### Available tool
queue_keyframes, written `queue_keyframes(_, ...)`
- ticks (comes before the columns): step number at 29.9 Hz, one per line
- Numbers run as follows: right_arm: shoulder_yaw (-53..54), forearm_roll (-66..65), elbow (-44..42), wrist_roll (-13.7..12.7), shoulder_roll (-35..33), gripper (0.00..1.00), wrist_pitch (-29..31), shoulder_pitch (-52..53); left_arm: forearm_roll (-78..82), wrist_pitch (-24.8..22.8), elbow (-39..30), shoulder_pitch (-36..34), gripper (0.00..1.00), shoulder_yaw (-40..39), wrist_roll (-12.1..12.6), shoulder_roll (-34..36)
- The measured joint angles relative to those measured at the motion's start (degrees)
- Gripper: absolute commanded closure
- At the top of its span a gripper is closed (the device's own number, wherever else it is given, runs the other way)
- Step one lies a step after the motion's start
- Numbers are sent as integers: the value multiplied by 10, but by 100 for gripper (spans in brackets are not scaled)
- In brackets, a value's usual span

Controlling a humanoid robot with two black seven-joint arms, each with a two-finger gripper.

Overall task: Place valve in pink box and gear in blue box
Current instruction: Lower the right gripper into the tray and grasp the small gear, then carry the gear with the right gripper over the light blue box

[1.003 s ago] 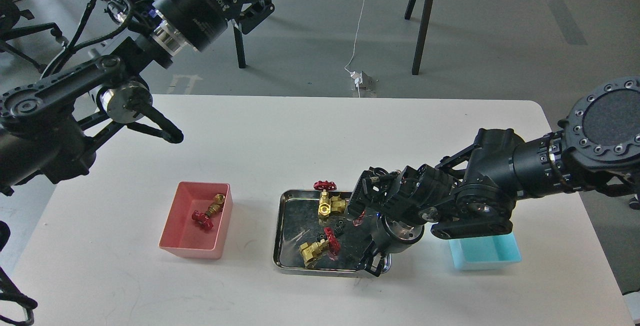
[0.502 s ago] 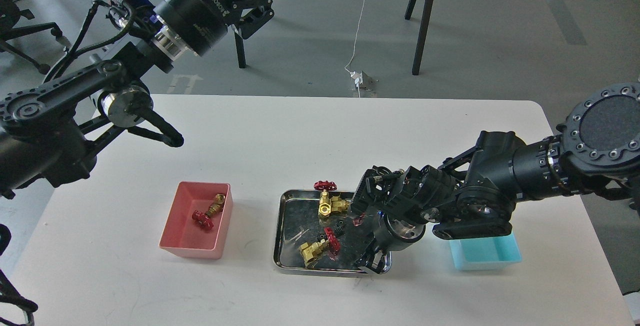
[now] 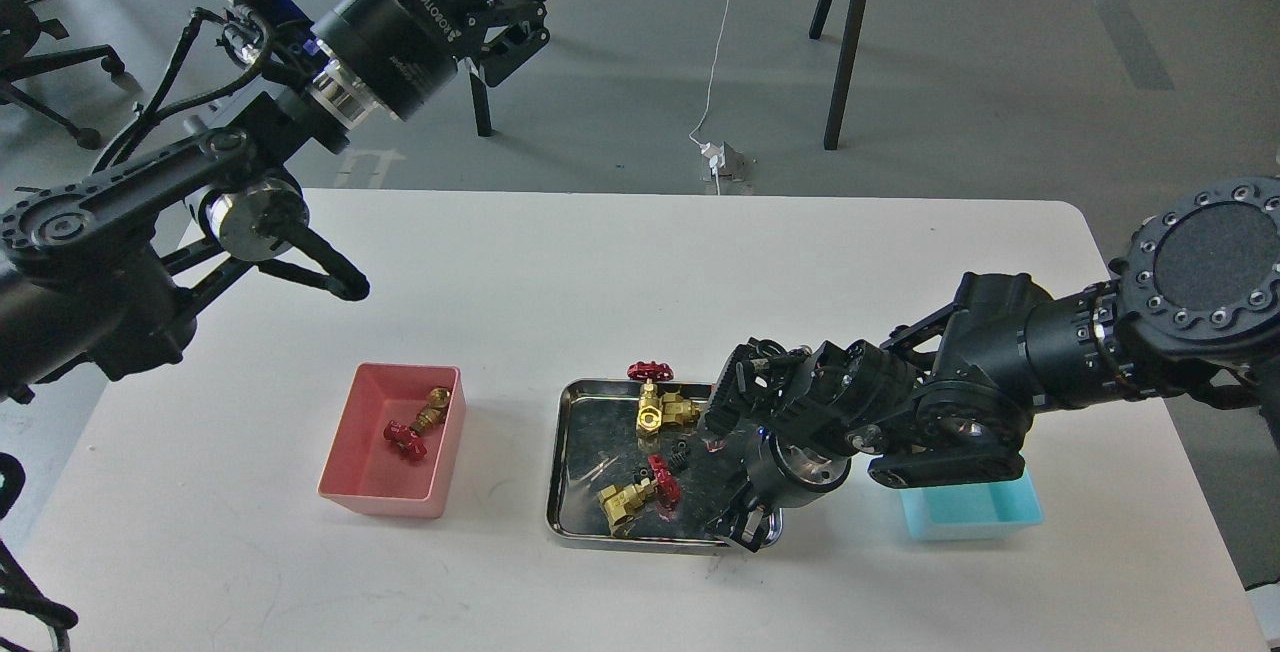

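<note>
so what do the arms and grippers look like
Both arms are black with thick round joints. The left arm has silver rings, loose black cables and white lettering on the wrist. The right arm has a round screw-ringed cap. Both grippers are black linkages.

Table (image 3: 560, 262): plain white. Pink box (image 3: 372, 487): salmon pink, holding a valve (image 3: 418, 425) with brass body and dark red handwheel. Steel tray (image 3: 562, 452): shiny silver, dark reflections inside. Two tray valves (image 3: 660, 407) (image 3: 632, 498): yellow brass, red handwheels. Gear (image 3: 678, 457): black (small, pattern not legible). Blue box (image 3: 975, 512): light turquoise. Both arms: black, the left one (image 3: 390, 17) with a silver ring and white lettering. Floor: grey.
</note>
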Motion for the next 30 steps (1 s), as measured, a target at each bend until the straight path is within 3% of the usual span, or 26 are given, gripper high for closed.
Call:
queue_keyframes(16, -20, 0, 0, 2, 0, 83, 0, 0, 0, -1, 0, 3, 5, 0, 0, 0)
queue_keyframes(30, 12, 13, 13, 7, -13, 85, -1, 36, 0, -2, 0, 7, 5, 0, 0, -1)
